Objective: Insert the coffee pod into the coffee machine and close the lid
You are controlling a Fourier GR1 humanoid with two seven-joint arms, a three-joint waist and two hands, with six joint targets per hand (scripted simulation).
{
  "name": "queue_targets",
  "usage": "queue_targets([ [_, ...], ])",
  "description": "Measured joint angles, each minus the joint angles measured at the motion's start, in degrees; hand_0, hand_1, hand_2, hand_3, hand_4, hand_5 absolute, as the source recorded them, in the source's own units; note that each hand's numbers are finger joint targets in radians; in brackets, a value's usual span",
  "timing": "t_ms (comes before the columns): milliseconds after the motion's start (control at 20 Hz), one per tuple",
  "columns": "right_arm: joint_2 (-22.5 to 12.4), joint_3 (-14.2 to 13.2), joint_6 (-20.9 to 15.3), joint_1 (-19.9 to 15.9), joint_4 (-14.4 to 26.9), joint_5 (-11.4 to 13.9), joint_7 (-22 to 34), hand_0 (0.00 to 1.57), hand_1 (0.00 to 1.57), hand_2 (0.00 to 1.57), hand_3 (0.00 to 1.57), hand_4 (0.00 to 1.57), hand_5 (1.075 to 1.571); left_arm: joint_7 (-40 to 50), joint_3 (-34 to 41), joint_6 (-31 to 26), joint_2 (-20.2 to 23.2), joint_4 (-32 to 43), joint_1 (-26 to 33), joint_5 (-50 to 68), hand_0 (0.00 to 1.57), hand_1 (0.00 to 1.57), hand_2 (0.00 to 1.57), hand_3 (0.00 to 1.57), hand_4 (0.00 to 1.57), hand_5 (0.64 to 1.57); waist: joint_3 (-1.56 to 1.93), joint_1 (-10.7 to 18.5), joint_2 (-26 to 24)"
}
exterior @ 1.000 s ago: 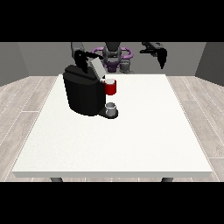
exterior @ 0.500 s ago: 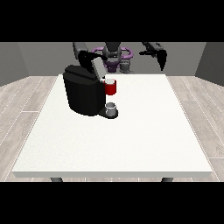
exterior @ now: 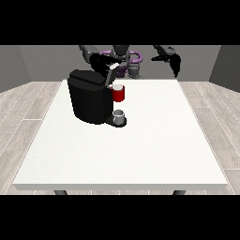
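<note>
The black coffee machine (exterior: 89,101) stands on the left half of the white table (exterior: 154,140). Its red pod holder (exterior: 119,95) juts out at the front and shows a pale top. Below it a small grey cup (exterior: 119,116) sits on the drip tray. The grey lid (exterior: 112,75) is tilted, partway down over the holder. The hand at the view's left (exterior: 99,61) is right behind and above the lid, at its rear end. The hand at the view's right (exterior: 171,58) hangs raised above the table's far edge, fingers relaxed and holding nothing.
The robot's purple and grey torso (exterior: 124,58) stands behind the table's far edge. The table's near and right parts are bare white surface. Wooden floor surrounds the table.
The lid has swung forward and down towards the red holder, and the hand at the view's left has followed it. The hand at the view's right has barely moved.
</note>
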Motion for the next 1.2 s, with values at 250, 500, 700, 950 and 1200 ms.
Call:
queue_targets([
  [250,1.4,2.2,-1.2,-1.6,0.2,2.9,0.2,0.00,0.00,0.00,0.00,0.12,1.571,-1.5,0.4,-0.5,0.7,1.6,0.5,0.6,0.00,0.00,0.00,0.00,0.18,1.571,0.02,0.1,-0.1],
  [500,1.6,2.3,-1.1,-3.7,1.4,4.3,-0.5,0.00,0.00,0.00,0.00,0.07,1.571,-2.2,0.1,-0.7,1.0,1.9,0.1,1.1,0.00,0.00,0.00,0.00,0.00,1.571,0.05,0.3,0.3],
  [700,2.0,1.7,-0.9,-4.2,2.1,4.1,-1.6,0.00,0.00,0.00,0.00,0.07,1.571,-3.4,-1.2,-0.9,0.7,0.6,1.0,0.7,0.00,0.00,0.00,0.00,0.20,1.571,0.05,0.8,-0.3],
  [950,4.9,4.5,1.0,-0.7,-0.3,2.5,-4.3,0.00,0.00,0.00,0.00,0.28,1.571,-4.7,-2.0,0.8,-1.1,1.0,2.1,-0.1,0.00,0.00,0.00,0.00,0.25,1.571,0.05,-1.2,-3.2],
  [1200,6.4,9.1,0.0,8.9,-4.4,-3.8,-6.6,0.00,0.00,0.00,0.00,0.16,1.571,-5.0,-1.8,1.3,-1.6,2.2,4.3,0.0,0.00,0.00,0.00,0.00,0.19,1.571,0.06,-3.8,-7.7],
])
